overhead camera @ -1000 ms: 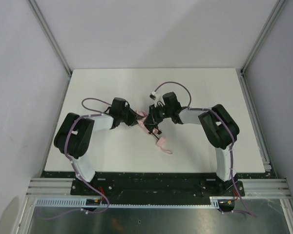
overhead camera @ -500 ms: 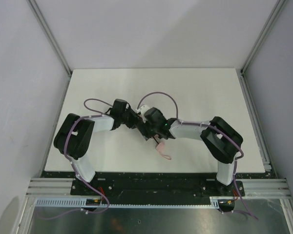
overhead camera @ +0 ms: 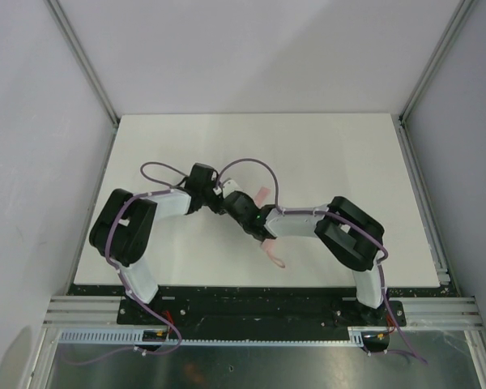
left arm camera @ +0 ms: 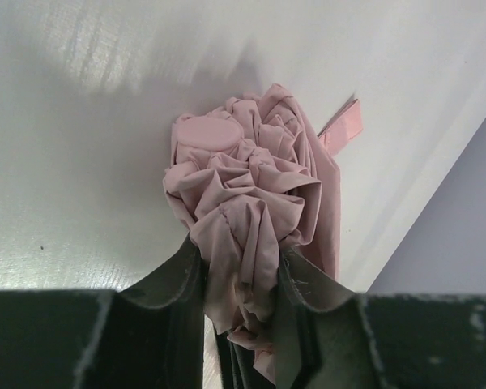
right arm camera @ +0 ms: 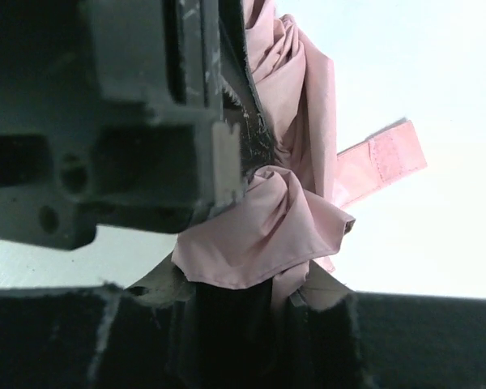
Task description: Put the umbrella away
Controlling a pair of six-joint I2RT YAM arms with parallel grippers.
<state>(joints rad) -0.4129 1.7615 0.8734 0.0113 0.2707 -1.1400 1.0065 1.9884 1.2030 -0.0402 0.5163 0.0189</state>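
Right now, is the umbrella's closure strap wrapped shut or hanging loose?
Loose. The strap sticks out free to the side of the bunched umbrella, not wrapped around it, in both wrist views.

The umbrella lies on the tabletop, near the middle. The left jaws pinch it from the left. The right jaws pinch it from the right, just beside them. Its strap sticks out behind. Its loop lies in front.
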